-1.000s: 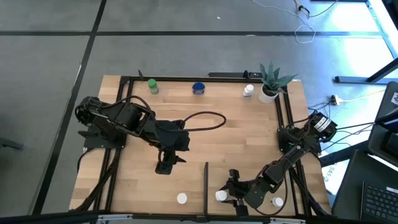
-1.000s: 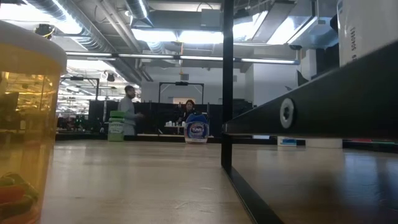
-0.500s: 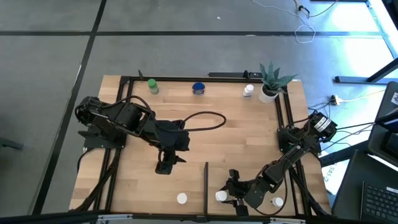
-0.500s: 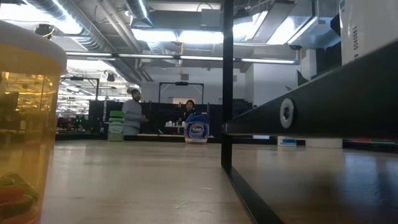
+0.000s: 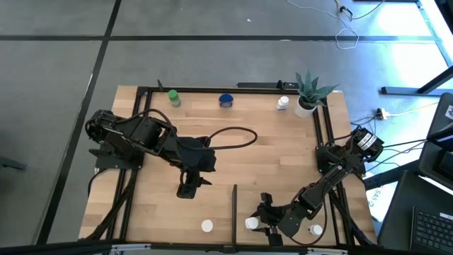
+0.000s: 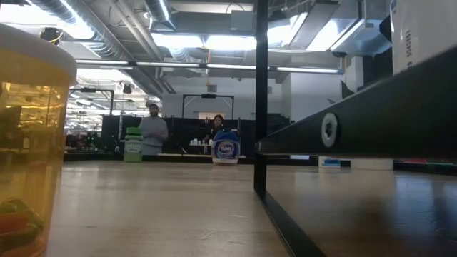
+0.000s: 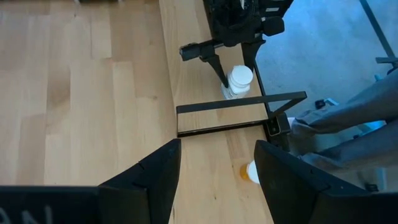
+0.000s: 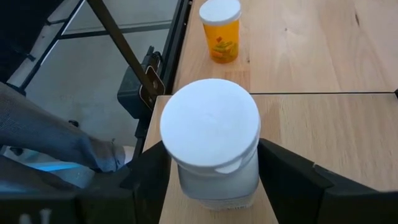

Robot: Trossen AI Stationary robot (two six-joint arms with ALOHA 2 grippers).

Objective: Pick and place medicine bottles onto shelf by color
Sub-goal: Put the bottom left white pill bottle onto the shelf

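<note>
The right claw grips a white-capped bottle near the desk's front edge, just right of the black divider bar. The left claw hangs released over open planks. Six bottles are visible from above: green, blue (its label apparently reads "TUMS") and white along the far rail.

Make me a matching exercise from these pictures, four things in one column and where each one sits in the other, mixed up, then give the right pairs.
Things:
1. green bottle
2. blue bottle
3. potted plant
4. white bottle

Places:
A. between the right tool's fingers
B. far right corner of the table
C. far edge, toward the left
D. far edge, near the middle

Pairs: 1-C, 2-D, 3-B, 4-A
</note>
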